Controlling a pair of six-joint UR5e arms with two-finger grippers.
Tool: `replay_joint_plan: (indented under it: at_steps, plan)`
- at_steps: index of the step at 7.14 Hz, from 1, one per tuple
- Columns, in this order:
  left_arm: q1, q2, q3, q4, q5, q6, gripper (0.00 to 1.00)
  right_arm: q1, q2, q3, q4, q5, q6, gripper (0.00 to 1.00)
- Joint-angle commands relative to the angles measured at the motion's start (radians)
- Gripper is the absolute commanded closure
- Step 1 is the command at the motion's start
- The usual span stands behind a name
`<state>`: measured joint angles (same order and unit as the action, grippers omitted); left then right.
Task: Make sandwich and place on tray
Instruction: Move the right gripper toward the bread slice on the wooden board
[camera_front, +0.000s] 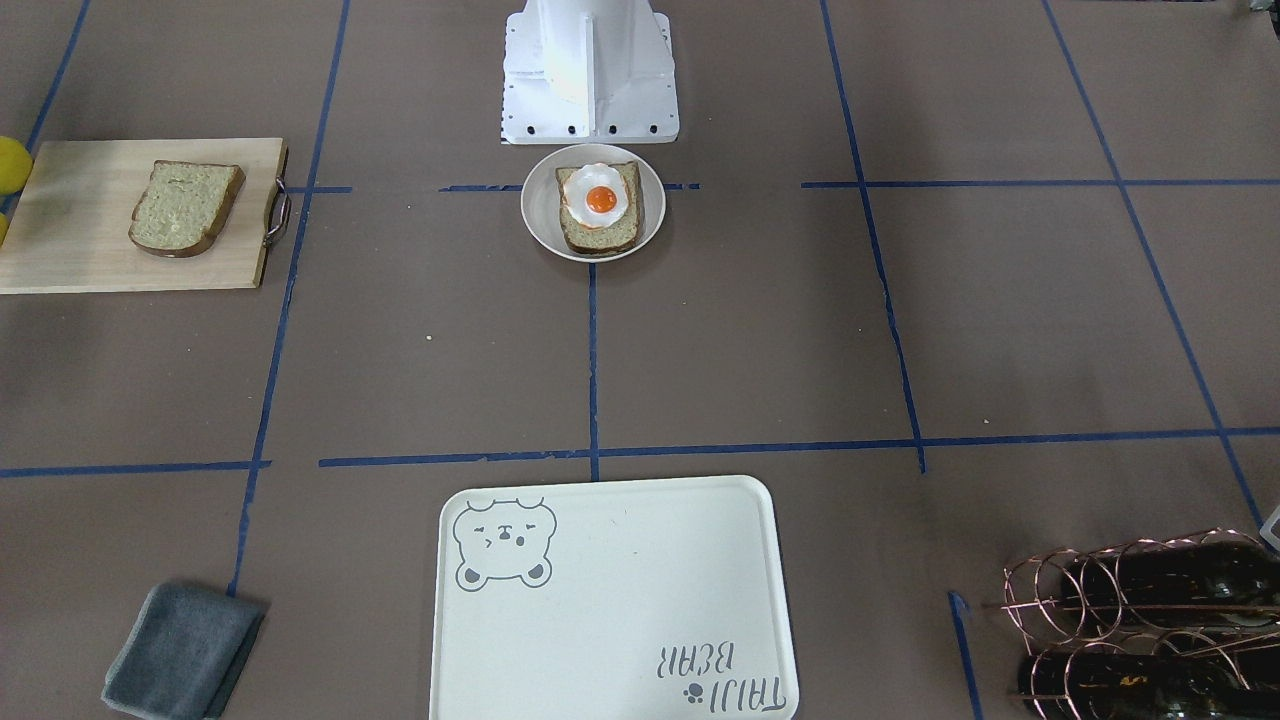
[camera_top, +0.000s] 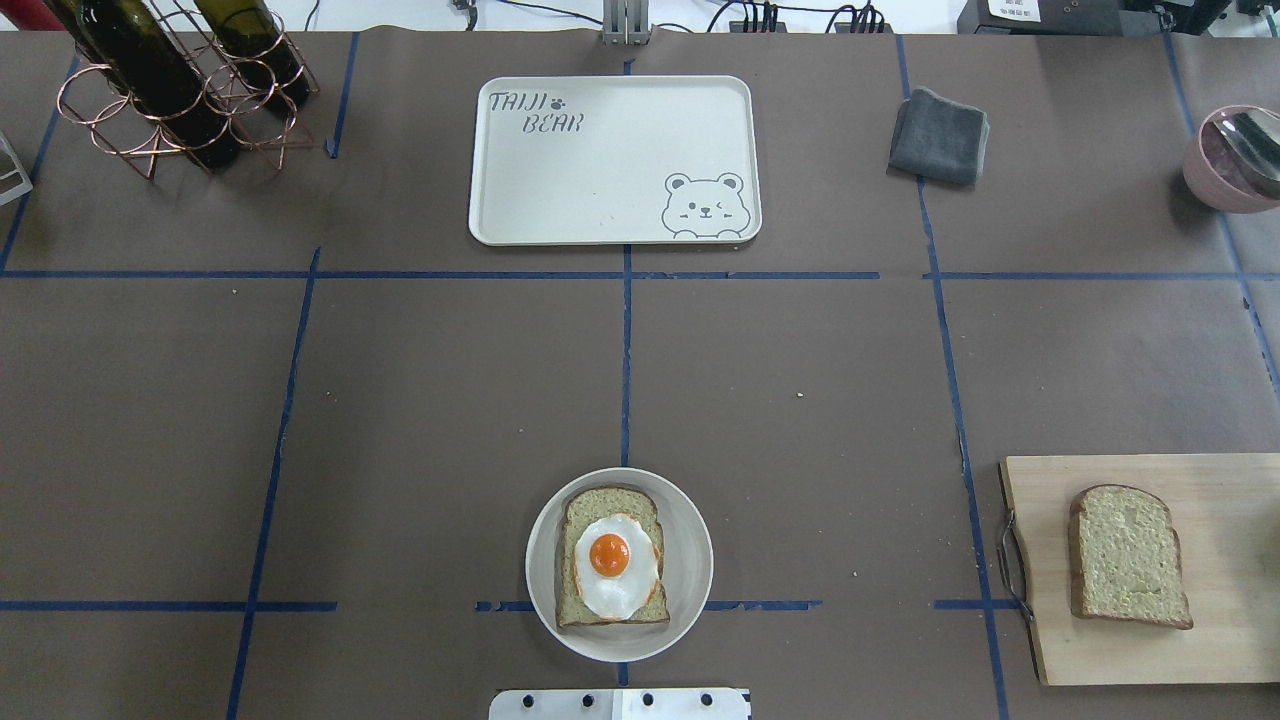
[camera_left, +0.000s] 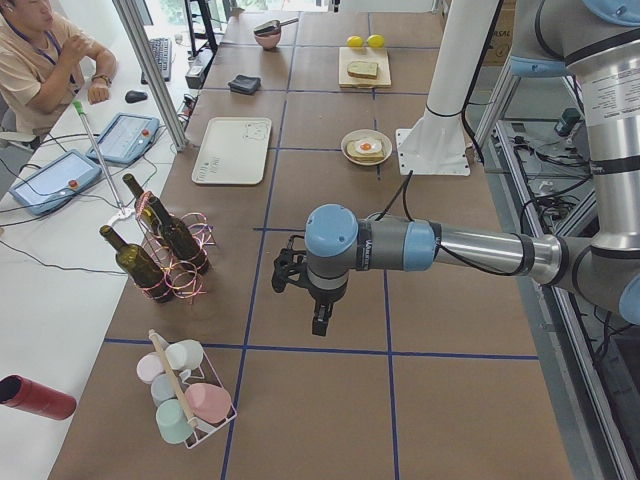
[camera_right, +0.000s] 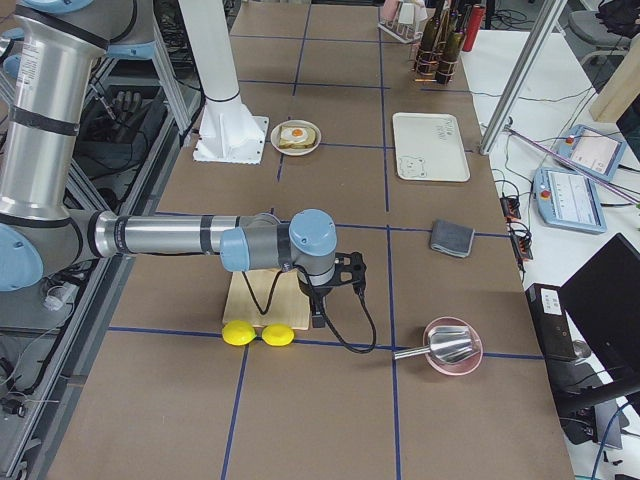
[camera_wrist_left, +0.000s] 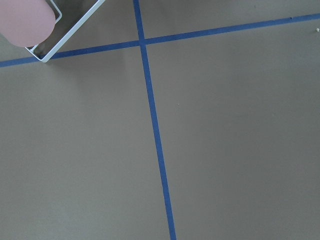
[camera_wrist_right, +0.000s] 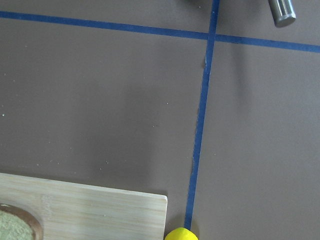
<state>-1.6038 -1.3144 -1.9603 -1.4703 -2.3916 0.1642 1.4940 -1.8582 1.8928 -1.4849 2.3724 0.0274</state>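
One bread slice (camera_top: 612, 505) lies on a small round white plate (camera_top: 690, 560) near the robot base, with the fried egg (camera_top: 612, 560) on top of it. The second bread slice (camera_top: 1128, 556) lies alone on the wooden cutting board (camera_top: 1100, 655). The bear tray (camera_top: 600, 190) stands bare at the table's far side. My left gripper (camera_left: 318, 312) hangs over bare table far out to the left, and I cannot tell whether it is open. My right gripper (camera_right: 320, 315) hangs by the cutting board's outer edge, and I cannot tell its state either.
A copper rack with wine bottles (camera_top: 170, 90) stands at the far left. A grey cloth (camera_top: 938, 137) and a pink bowl with a spoon (camera_top: 1230, 155) are at the far right. Two lemons (camera_right: 258, 334) lie by the board. A cup rack (camera_left: 185, 395) stands near the left gripper.
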Motion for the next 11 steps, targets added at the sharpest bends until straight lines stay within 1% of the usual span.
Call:
replay_joint_plan:
  at_steps: [1, 4, 5, 6, 7, 8, 9, 10, 11]
  plan:
    - [0.002, -0.017, 0.001, -0.001, 0.003, 0.0, 0.0, 0.0, -0.006, 0.003, 0.008, 0.022, -0.001, 0.0]
    - [0.01, -0.022, 0.003, -0.008, 0.0, 0.005, 0.0, -0.003, -0.009, -0.006, 0.026, 0.028, 0.008, 0.0]
    - [0.013, -0.032, 0.012, -0.004, -0.004, 0.005, 0.0, -0.015, -0.051, -0.014, 0.122, 0.039, 0.015, 0.0]
    - [0.013, -0.032, 0.023, -0.01, -0.006, 0.008, 0.0, -0.058, -0.065, -0.008, 0.158, 0.092, 0.073, 0.0]
    - [0.013, -0.026, 0.026, -0.012, -0.056, 0.008, 0.0, -0.134, -0.068, -0.006, 0.173, 0.149, 0.182, 0.0]
    - [0.013, -0.023, 0.027, -0.01, -0.146, 0.008, 0.0, -0.226, -0.073, -0.008, 0.292, 0.151, 0.353, 0.0]
    - [0.015, -0.02, 0.029, -0.01, -0.225, 0.008, 0.0, -0.312, -0.079, -0.009, 0.41, 0.127, 0.514, 0.01]
    - [0.021, -0.02, 0.027, -0.01, -0.234, 0.008, 0.0, -0.36, -0.103, -0.009, 0.508, 0.114, 0.651, 0.06]
    - [0.027, -0.02, 0.027, -0.012, -0.236, 0.008, 0.0, -0.456, -0.139, -0.008, 0.622, 0.018, 0.714, 0.04]
